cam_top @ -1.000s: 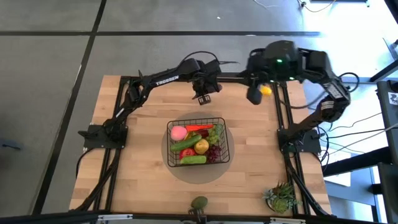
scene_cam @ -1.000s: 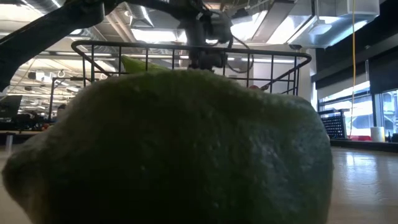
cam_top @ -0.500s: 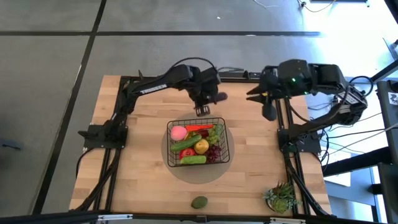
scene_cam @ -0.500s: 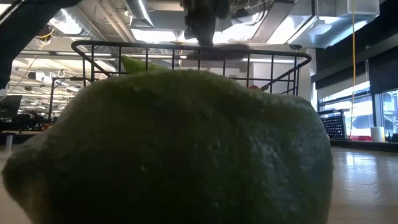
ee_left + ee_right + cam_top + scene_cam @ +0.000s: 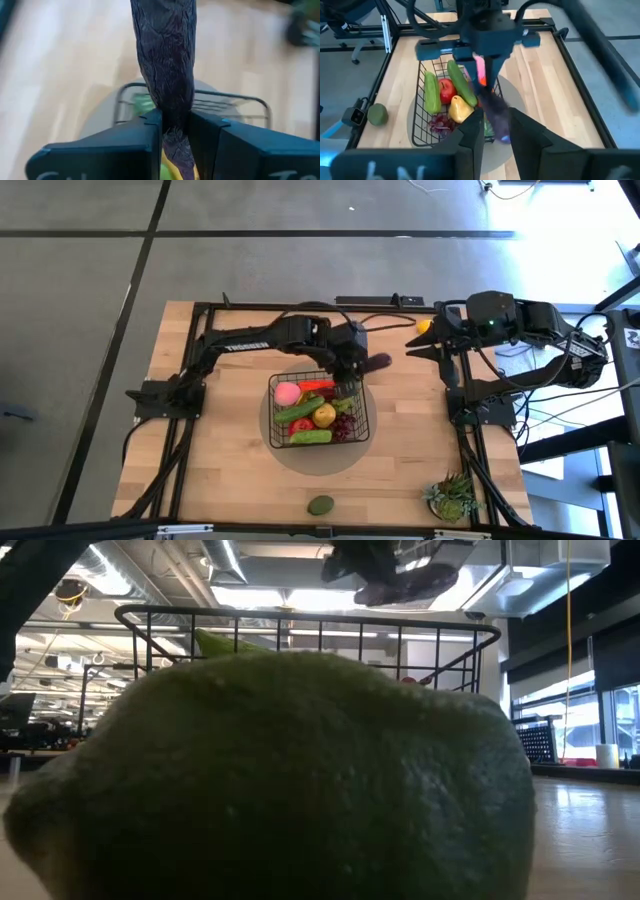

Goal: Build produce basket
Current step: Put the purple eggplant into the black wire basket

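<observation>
The black wire basket stands at the table's middle. It holds a pink peach, a red chilli, cucumbers, a pear, a tomato and grapes. My left gripper is above the basket's far right corner, shut on a purple eggplant. The eggplant also shows in the left wrist view and the right wrist view. My right gripper is open and empty near the far right, beside a yellow lemon that lies on the table. A green lime lies near the front edge. My left gripper pinches one end of the eggplant between its two fingers. The eggplant runs on past the fingertips, along the fingers, slanting toward the table's right. It is lifted clear, above the basket's rim.
A spiky potted plant stands at the near right corner. The lime fills most of the low view and hides the basket's lower part. Black frame rails run along the table's left, far and right sides. Bare wood lies left of the basket.
My left gripper has carried the eggplant from near the far edge toward the near side and a little right, to above the basket's far right corner, turning as it went. My right gripper has drawn back toward the right edge, and the yellow lemon stays on the table.
</observation>
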Robot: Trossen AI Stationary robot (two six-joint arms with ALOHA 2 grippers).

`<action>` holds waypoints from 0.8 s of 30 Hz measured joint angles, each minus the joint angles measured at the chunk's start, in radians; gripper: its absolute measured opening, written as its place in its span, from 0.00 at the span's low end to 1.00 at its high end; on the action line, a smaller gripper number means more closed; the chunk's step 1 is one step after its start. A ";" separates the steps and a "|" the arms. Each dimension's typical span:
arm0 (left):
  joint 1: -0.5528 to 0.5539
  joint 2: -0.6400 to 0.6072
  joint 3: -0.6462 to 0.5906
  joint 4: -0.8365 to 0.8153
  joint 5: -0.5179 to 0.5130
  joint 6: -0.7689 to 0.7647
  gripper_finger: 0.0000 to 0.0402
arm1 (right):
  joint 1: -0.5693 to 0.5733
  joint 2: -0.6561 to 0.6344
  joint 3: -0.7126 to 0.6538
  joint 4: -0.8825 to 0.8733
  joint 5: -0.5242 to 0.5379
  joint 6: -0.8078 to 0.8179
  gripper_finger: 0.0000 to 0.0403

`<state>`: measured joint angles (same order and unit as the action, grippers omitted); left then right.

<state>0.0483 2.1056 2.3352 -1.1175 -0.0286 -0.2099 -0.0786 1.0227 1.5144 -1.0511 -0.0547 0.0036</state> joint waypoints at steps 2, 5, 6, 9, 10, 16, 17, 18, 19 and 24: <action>-0.015 -0.001 0.000 -0.002 -0.066 -0.047 0.12 | -0.001 -0.006 -0.002 -0.003 -0.001 -0.011 0.21; -0.042 0.000 0.000 0.003 -0.105 -0.097 0.12 | -0.001 -0.014 -0.002 -0.003 -0.006 -0.037 0.21; -0.053 0.000 0.000 0.007 -0.107 -0.105 0.12 | -0.001 -0.017 -0.002 -0.003 -0.008 -0.043 0.21; -0.082 0.000 0.000 0.002 -0.143 -0.152 0.12 | -0.001 -0.024 -0.002 -0.004 -0.009 -0.061 0.21; -0.090 -0.001 0.000 0.003 -0.162 -0.155 0.12 | -0.001 -0.025 -0.002 -0.004 -0.010 -0.061 0.21; -0.126 -0.004 0.000 -0.108 -0.182 -0.181 0.12 | -0.001 -0.024 -0.002 -0.008 -0.011 -0.062 0.21; -0.129 -0.014 -0.002 -0.132 -0.184 -0.192 0.12 | -0.001 -0.024 -0.002 -0.007 -0.011 -0.062 0.21; -0.130 -0.028 -0.003 -0.162 -0.187 -0.197 0.12 | -0.001 -0.024 -0.002 -0.008 -0.011 -0.061 0.21; -0.130 -0.049 -0.002 -0.180 -0.191 -0.199 0.12 | -0.001 -0.024 -0.002 -0.007 -0.011 -0.060 0.21; -0.143 -0.121 0.000 -0.254 -0.252 -0.196 0.12 | -0.001 -0.023 -0.002 0.016 -0.011 -0.038 0.21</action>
<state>-0.0950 1.9849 2.3356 -1.3719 -0.2802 -0.4058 -0.0792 1.0001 1.5127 -1.0349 -0.0654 -0.0348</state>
